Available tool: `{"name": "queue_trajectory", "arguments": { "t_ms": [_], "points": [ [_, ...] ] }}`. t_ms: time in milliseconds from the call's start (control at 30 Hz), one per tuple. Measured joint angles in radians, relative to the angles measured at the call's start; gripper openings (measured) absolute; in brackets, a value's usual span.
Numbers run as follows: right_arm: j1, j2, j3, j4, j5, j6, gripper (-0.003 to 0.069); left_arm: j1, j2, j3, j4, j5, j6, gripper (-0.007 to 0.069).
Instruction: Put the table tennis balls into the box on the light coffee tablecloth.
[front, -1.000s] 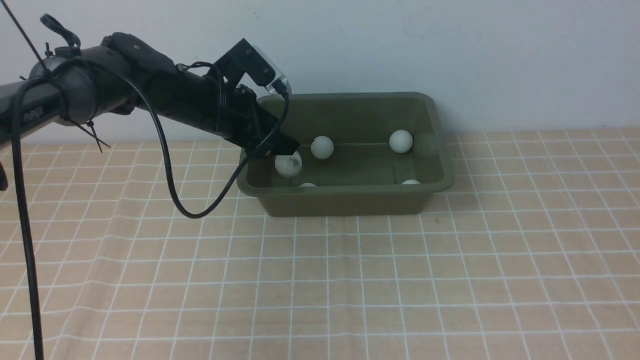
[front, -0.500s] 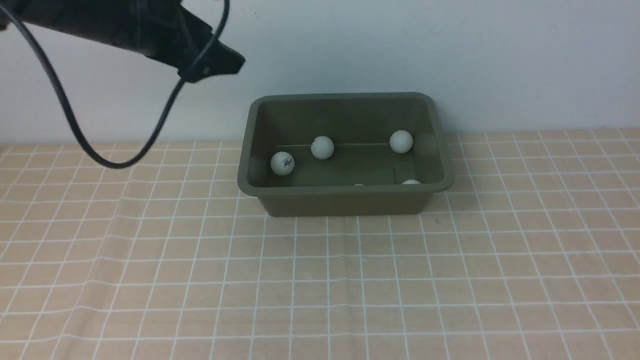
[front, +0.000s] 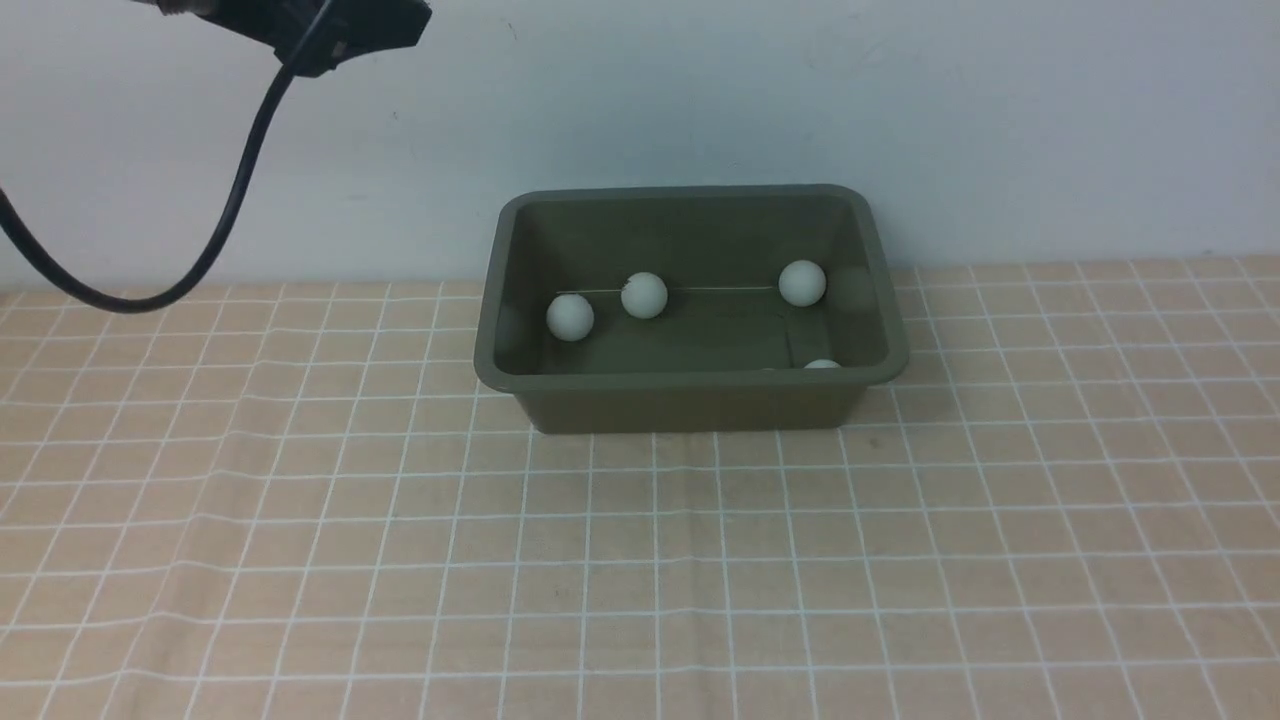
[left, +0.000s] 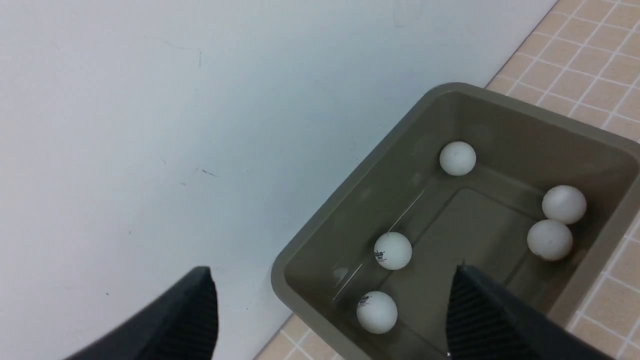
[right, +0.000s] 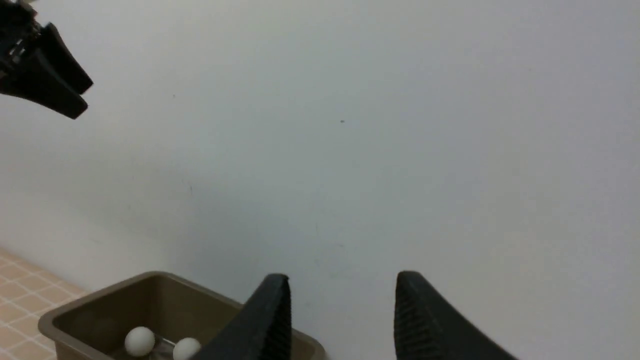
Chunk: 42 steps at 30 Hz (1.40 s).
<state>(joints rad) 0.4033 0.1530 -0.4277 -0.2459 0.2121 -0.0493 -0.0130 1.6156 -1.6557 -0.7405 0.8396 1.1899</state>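
Left jaws stand spread wide and empty, ribbed black pads (left: 477, 312) apart, high above the olive plastic box (front: 690, 405); right jaws gape too, holding nothing. Five matte white table tennis balls (left: 393, 250) lie inside that round-cornered box on the gridded peach tablecloth (front: 640, 560).

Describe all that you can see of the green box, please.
The box is an olive-green rectangular tub, plastic by its look, with rounded corners, a flared rim and sloping walls. It stands upright and open on the checked tablecloth, close to the white wall. Five table tennis balls lie inside.
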Motion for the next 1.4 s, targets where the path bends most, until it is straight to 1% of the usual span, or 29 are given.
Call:
{"name": "queue_trajectory", "arguments": {
  "t_ms": [67,133,200,300,367,400,467,533,567,600,633,667,733,867,1400],
  "points": [
    [0.0,-0.006,0.082,-0.01,-0.083,0.0,0.0274,0.0,0.0,0.0,-0.003,0.015,0.0,0.0552],
    [0.0,-0.006,0.136,-0.006,-0.122,0.002,0.0274,0.0,0.0,0.0,-0.004,0.036,0.0,0.0552],
    [0.0,-0.006,0.163,0.02,-0.122,0.02,0.0274,0.0,0.0,0.0,-0.006,0.051,0.0,0.0552],
    [0.0,-0.006,0.17,0.07,-0.075,0.065,0.0274,0.0,0.0,0.0,-0.01,0.074,0.0,0.0552],
    [0.0,-0.006,0.174,0.065,-0.027,0.085,0.0274,0.0,0.0,0.0,-0.017,0.081,0.0,0.0552],
    [0.0,-0.006,0.183,0.036,0.027,0.1,0.0274,0.0,0.0,0.0,-0.027,0.089,0.0,0.0552],
    [0.0,-0.006,0.197,-0.012,0.064,0.147,0.0274,0.0,0.0,0.0,-0.039,0.098,0.0,0.0552],
    [0.0,-0.006,0.222,-0.063,0.058,0.233,0.0274,0.0,0.0,0.0,-0.053,0.103,0.0,0.0552],
    [0.0,-0.006,0.227,-0.069,0.055,0.249,0.0274,0.0,0.0,0.0,-0.055,0.103,0.0,0.0552],
    [0.0,-0.006,0.246,-0.124,0.037,0.297,0.0274,0.0,0.0,0.0,-0.067,0.104,0.0,0.0552],
    [0.0,-0.006,0.253,-0.15,0.032,0.314,0.0274,0.0,0.0,0.0,-0.07,0.105,0.0,0.0552],
    [0.0,-0.006,0.265,-0.209,0.022,0.342,0.0274,0.0,0.0,0.0,-0.079,0.105,0.0,0.0552],
    [0.0,-0.006,0.275,-0.266,0.019,0.372,0.0274,0.0,0.0,0.0,-0.088,0.106,0.0,0.0552],
    [0.0,-0.006,0.279,-0.305,0.019,0.391,0.0274,0.0,0.0,0.0,-0.095,0.108,0.0,0.0552],
    [-0.007,-0.006,0.302,-0.306,0.009,0.393,0.0274,0.0,0.0,0.0,-0.108,0.134,0.007,0.0552]
  ]
}}
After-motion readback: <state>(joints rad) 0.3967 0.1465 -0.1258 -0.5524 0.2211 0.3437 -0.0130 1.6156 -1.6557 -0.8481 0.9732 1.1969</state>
